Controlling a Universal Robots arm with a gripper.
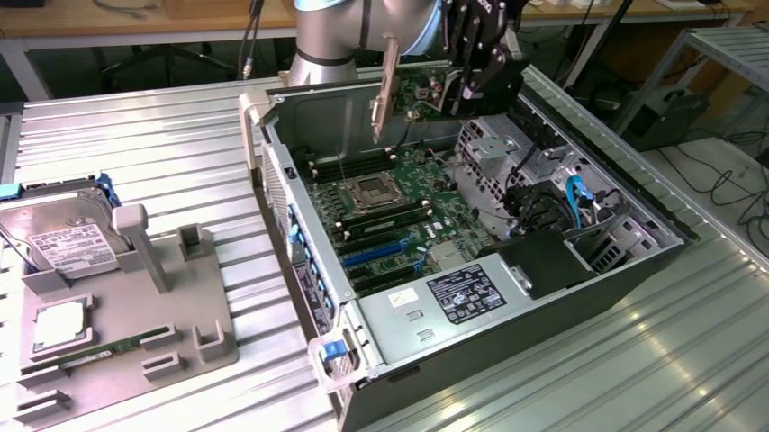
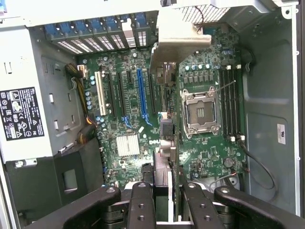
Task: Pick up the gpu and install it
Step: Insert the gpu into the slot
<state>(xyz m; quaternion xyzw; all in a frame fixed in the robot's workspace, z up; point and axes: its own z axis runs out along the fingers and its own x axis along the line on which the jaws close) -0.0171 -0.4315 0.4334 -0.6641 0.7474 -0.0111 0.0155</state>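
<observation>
My gripper (image 1: 477,79) is shut on the gpu (image 1: 420,90) and holds it in the air above the far end of the open computer case (image 1: 625,270). The card hangs on edge, with its pale bracket strip (image 1: 387,83) pointing down toward the motherboard (image 1: 409,211). In the wrist view the gpu (image 2: 164,143) appears edge-on between my black fingers (image 2: 143,200), its bracket (image 2: 178,38) at the far end. It hovers over the board between the blue slot (image 2: 141,95) and the CPU socket (image 2: 200,112), clear of both.
A grey fixture tray (image 1: 144,310) at the exterior view's left carries a silver hard drive (image 1: 67,238) and a green memory stick (image 1: 108,353). Inside the case sit a power supply (image 1: 451,297), drive cages (image 1: 541,211) and loose cables. Ribbed metal table (image 1: 132,144) surrounds everything.
</observation>
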